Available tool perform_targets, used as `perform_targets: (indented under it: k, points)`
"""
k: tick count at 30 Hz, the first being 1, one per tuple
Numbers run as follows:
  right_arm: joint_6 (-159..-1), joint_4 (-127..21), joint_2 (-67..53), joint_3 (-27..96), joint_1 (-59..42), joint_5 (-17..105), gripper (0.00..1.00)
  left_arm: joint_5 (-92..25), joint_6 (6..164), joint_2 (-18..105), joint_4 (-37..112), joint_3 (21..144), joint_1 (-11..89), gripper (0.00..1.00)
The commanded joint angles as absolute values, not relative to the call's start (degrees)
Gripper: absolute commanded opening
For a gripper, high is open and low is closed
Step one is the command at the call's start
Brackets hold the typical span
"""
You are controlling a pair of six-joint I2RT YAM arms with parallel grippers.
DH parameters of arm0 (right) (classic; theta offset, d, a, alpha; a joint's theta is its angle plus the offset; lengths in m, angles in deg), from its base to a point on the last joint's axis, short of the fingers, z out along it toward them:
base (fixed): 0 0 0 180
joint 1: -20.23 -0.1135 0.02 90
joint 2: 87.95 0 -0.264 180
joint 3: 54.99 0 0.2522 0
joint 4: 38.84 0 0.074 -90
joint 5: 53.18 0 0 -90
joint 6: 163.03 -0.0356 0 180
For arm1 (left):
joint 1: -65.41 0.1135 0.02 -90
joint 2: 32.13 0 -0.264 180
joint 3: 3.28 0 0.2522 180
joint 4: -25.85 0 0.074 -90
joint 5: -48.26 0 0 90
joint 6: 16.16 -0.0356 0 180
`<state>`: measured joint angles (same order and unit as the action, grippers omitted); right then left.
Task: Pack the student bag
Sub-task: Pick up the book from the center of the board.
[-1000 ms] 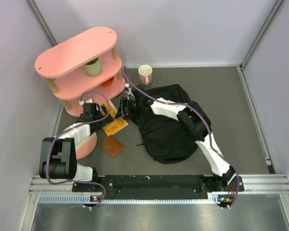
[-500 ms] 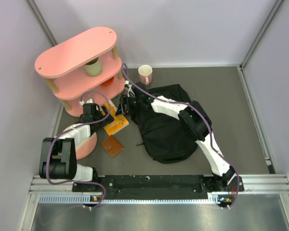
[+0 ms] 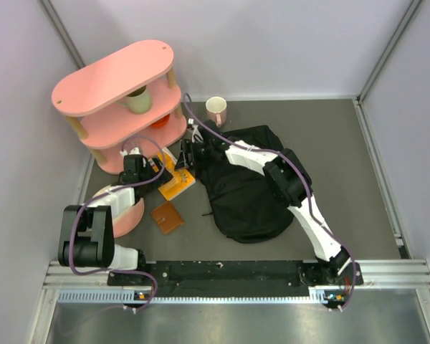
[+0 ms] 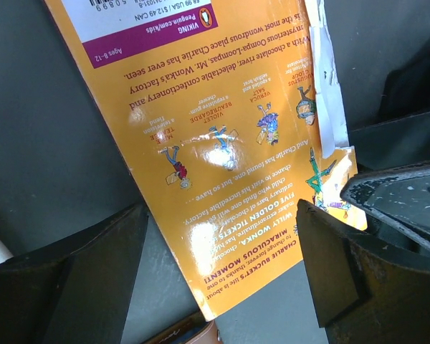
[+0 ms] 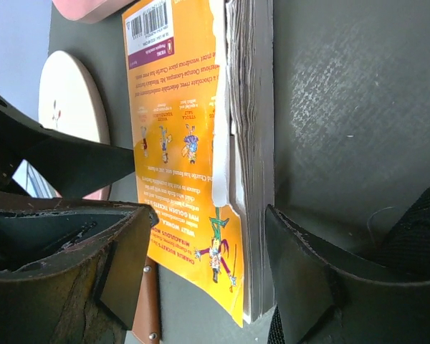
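Observation:
The student bag (image 3: pixel 244 190) is a large black floppy backpack lying right of centre; its edge shows in the right wrist view (image 5: pixel 423 229). An orange paperback (image 3: pixel 173 185) with a torn back cover lies flat just left of it. My left gripper (image 3: pixel 156 174) is open, its jaws straddling the book's near corner (image 4: pixel 222 179) just above the mat. My right gripper (image 3: pixel 188 156) is open too, its jaws either side of the book's page edge (image 5: pixel 247 143). Neither gripper is closed on the book. The right gripper's finger (image 4: pixel 401 193) shows in the left wrist view.
A brown leather notebook (image 3: pixel 167 216) lies just in front of the paperback. A pink round plate (image 3: pixel 125 208) is at the left. A pink two-tier shelf (image 3: pixel 122 100) holds a green mug (image 3: pixel 137 100). A pink mug (image 3: pixel 216 110) stands behind the bag.
Both grippers have moved only slightly around the orange paperback. The book and bag have barely moved.

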<state>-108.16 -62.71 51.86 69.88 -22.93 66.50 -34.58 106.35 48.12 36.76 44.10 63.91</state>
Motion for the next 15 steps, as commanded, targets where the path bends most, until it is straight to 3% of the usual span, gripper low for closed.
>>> perform_targets:
  k: [1,7,15]
  points:
    - [-106.3,-65.5,53.8,70.4,-24.3,68.9,0.63,-30.1,107.3,48.2,34.2,42.6,63.8,0.88]
    - [-107.9,-65.1,53.7,70.0,-24.6,72.2,0.51,-23.1,107.8,48.3,27.9,40.7,63.8,0.87]
    - [-111.2,-61.7,52.4,69.9,-24.6,74.9,0.41,-19.0,109.5,45.4,23.2,39.5,63.8,0.73]
